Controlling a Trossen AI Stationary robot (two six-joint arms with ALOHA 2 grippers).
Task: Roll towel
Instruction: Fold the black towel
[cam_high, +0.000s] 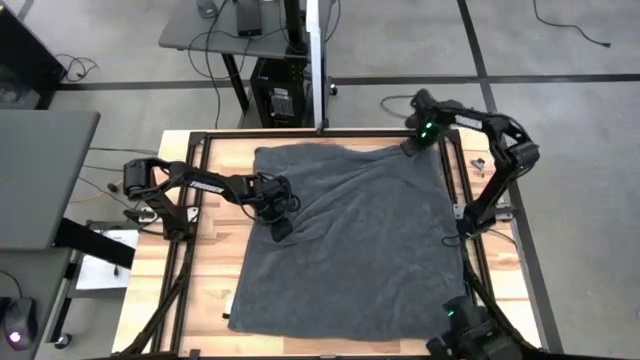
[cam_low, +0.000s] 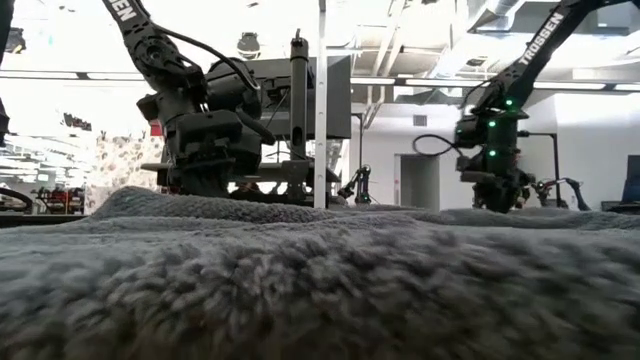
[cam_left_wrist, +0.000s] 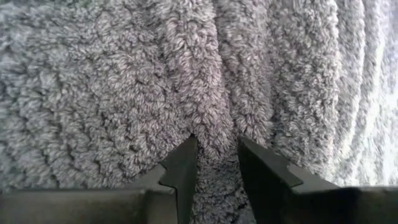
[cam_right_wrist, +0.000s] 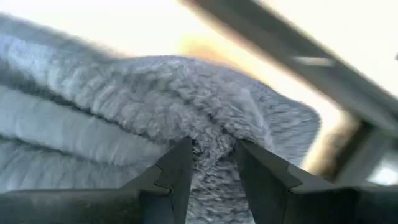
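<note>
The towel, dark grey terry cloth, lies spread nearly flat over the middle of the wooden tabletop, with soft folds running across its half nearest the left arm and a small white tag showing at one edge. The left pincer sits low on the cloth, a little in from that rumpled edge; in its wrist view its two dark fingers stand close together with a ridge of pile pinched between them, so it is gripping the towel. The right pincer is at the towel's far corner on its own side, beside the black frame rail; its wrist view shows its fingers closed narrowly on a raised bunch of the cloth at that corner.
</note>
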